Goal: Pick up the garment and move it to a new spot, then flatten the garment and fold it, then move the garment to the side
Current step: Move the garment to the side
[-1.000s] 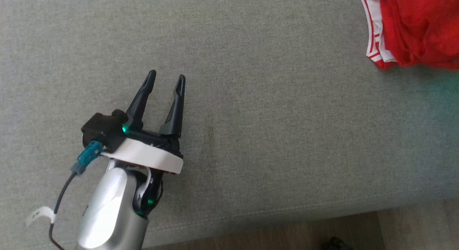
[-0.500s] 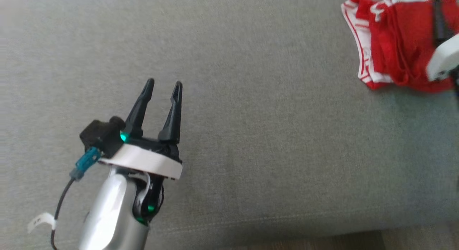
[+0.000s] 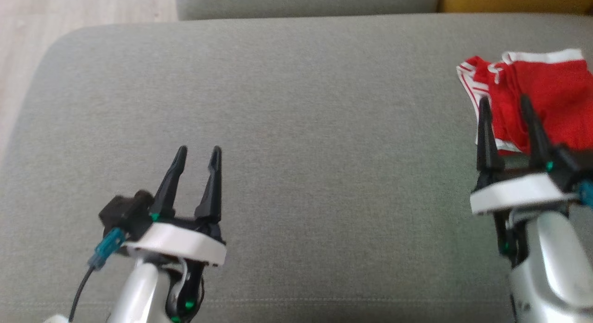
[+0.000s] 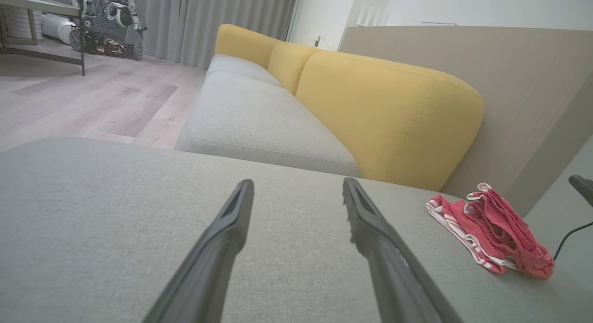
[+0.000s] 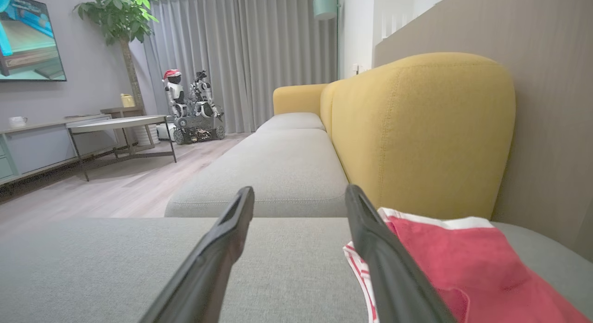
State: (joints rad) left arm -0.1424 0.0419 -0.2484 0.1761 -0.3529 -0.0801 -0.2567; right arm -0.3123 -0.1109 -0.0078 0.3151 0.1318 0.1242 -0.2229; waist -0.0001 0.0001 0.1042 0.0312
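Comparing with half a second ago, the whole head view has shifted, which is the camera moving: the far edge of the grey seat cushion [image 3: 324, 128], a strip of wooden floor [image 3: 69, 8] and a yellow backrest [image 3: 509, 1] now show along the top. The right gripper [image 3: 504, 101], then only a blurred pale shape across the cloth, now stands whole at the lower right with its forearm behind it. The left gripper [image 3: 199, 150] sits at the lower left over bare cushion, much as before.

Both claws are spread, with nothing between their fingers. The left wrist view shows the left gripper [image 4: 297, 184] open over plain grey fabric, and the right wrist view shows the right gripper [image 5: 299, 191] just as wide.

The red shorts [image 3: 551, 96], trimmed in white, lie folded at the far right of the cushion, near the yellow backrest [image 5: 417, 128]. In the head view the right gripper's fingertips overlap the shorts' near left corner. In the right wrist view the red shorts [image 5: 463, 258] lie to the right of the gap, partly behind the right-hand finger, while the gap itself frames bare cushion. Whether that finger touches the cloth cannot be told. From the left wrist the red shorts [image 4: 495, 230] lie well apart, off to the right.
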